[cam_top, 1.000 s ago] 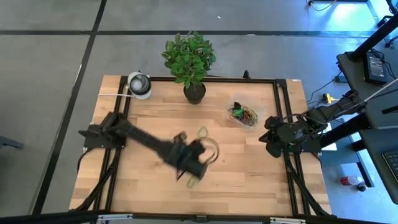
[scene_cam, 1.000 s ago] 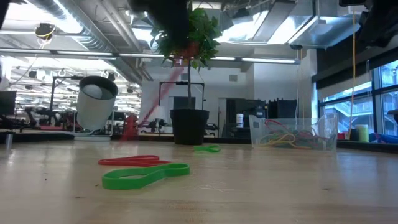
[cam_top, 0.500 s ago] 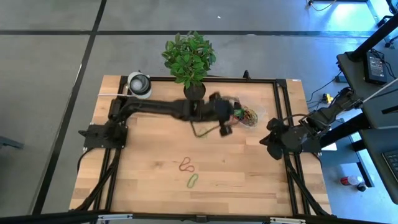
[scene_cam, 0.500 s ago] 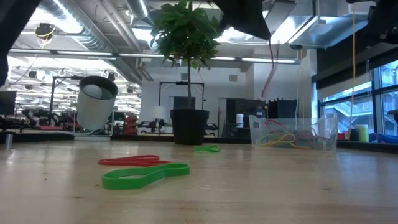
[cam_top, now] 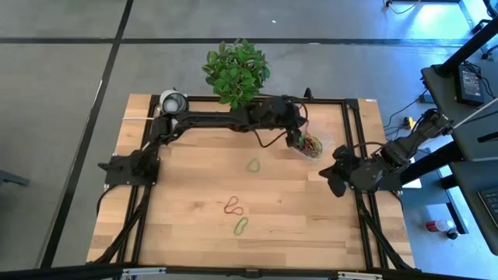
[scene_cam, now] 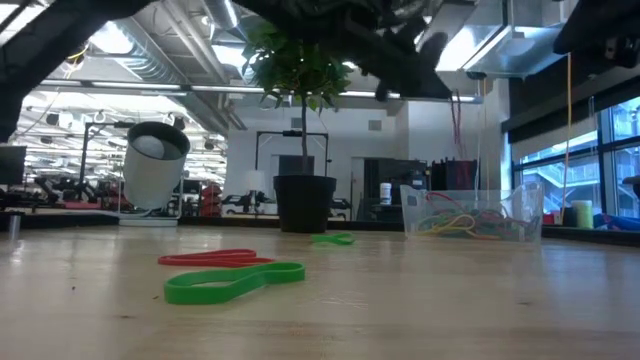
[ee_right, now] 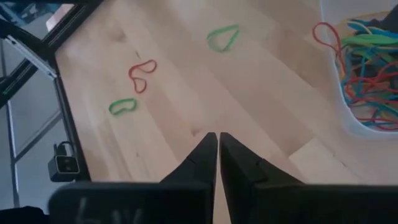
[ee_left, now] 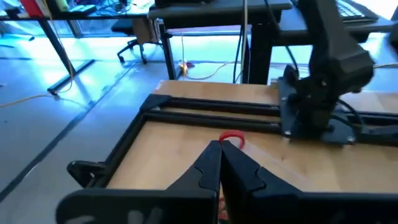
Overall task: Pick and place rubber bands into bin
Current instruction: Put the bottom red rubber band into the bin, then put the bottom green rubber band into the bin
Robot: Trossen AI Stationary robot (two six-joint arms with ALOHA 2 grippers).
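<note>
Left gripper hovering over the bin's far rim, fingers pressed together, pinching a red band that is dangling at the tips above the pile. Bin sitting right of the pot, holding a tangle of bands in red, green, yellow and blue. Left arm stretching from its base at the table's left edge, running along the far side past the pot and bending down toward the bin.

Right gripper waiting at the table's right edge, fingers almost touching, holding nothing, pointing toward the table centre.

Three bands lying loose on the wood: green loop just left of the bin, twisted red loop nearer the middle, green loop 2 just beyond it toward the front edge. All three lying well apart from both grippers.
</note>
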